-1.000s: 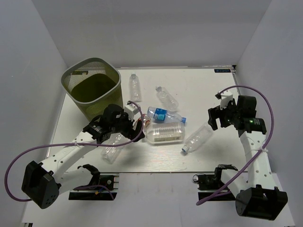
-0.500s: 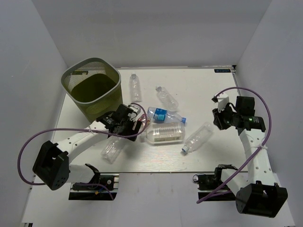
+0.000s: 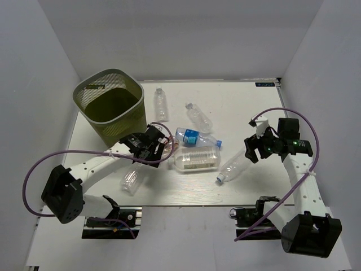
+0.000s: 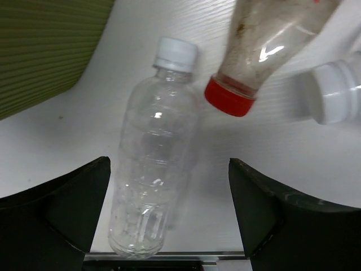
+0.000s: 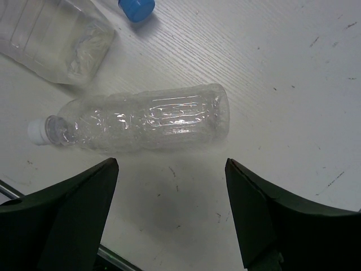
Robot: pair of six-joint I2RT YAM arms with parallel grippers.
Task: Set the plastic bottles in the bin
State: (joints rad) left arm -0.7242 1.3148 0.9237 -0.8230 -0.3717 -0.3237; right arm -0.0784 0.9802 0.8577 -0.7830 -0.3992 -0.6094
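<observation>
Plastic bottles (image 3: 194, 160) — clear, crinkled, lying flat.

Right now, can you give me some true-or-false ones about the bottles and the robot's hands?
The left gripper and the right gripper are both open. True.
The right gripper is holding a bottle. False: the clear bottle lies on the table, unheld.
One bottle has a red cap. True.
The bin is tipped over. False: the bin stands upright.
</observation>
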